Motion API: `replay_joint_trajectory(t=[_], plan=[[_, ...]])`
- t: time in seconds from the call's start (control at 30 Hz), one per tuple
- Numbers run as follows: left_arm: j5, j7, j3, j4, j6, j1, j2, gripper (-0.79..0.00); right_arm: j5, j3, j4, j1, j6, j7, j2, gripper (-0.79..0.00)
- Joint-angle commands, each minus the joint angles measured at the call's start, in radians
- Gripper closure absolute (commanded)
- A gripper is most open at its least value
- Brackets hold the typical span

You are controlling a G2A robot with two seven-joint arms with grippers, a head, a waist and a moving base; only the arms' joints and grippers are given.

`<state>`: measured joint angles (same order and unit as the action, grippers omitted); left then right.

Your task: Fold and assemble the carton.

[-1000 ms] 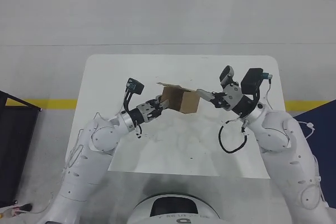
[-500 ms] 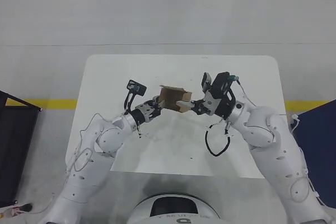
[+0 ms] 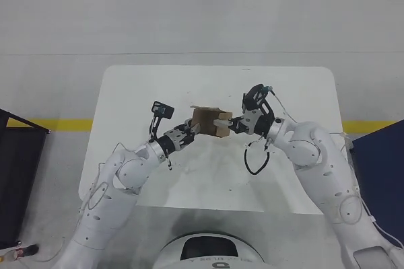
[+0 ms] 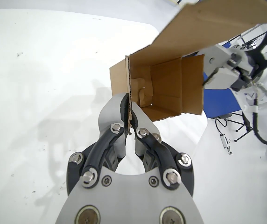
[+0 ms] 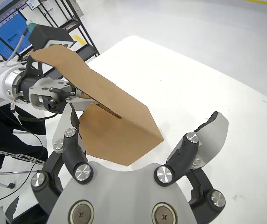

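White desk [image 3: 155, 87], grey floor beyond. Carton [image 3: 211, 120] over desk middle, between both arms. Left claw [image 4: 129, 108] clenched on carton's side-wall edge, open mouth facing it. Right claw [image 5: 143, 117] spread wide, carton straight ahead between its fingers. Top flap unfolded.

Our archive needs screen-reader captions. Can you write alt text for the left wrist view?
The left pincer is clamped on the side edge of an open brown carton over a white table, with one long flap sticking up. The right pincer sits at the carton's far side.
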<state>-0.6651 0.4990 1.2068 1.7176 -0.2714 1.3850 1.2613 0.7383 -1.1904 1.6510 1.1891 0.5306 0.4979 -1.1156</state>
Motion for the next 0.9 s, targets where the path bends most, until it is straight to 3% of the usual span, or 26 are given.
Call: replay_joint_trajectory(t=[0.0,0.63,0.87], plan=[[0.009,0.0,-0.001,0.001,-0.002,0.0,0.0,0.0,0.0,0.007,-0.012,-0.009,-0.002,0.007,-0.001,-0.785],[0.15,0.012,-0.043,-0.093,-0.023,-0.044,0.003,0.0,-0.08,0.043,-0.152,-0.063,0.019,0.038,-0.008,-0.785],[0.177,0.019,-0.063,-0.147,-0.02,-0.076,0.006,0.0,-0.094,0.072,-0.189,-0.084,-0.006,0.102,-0.011,-0.785]])
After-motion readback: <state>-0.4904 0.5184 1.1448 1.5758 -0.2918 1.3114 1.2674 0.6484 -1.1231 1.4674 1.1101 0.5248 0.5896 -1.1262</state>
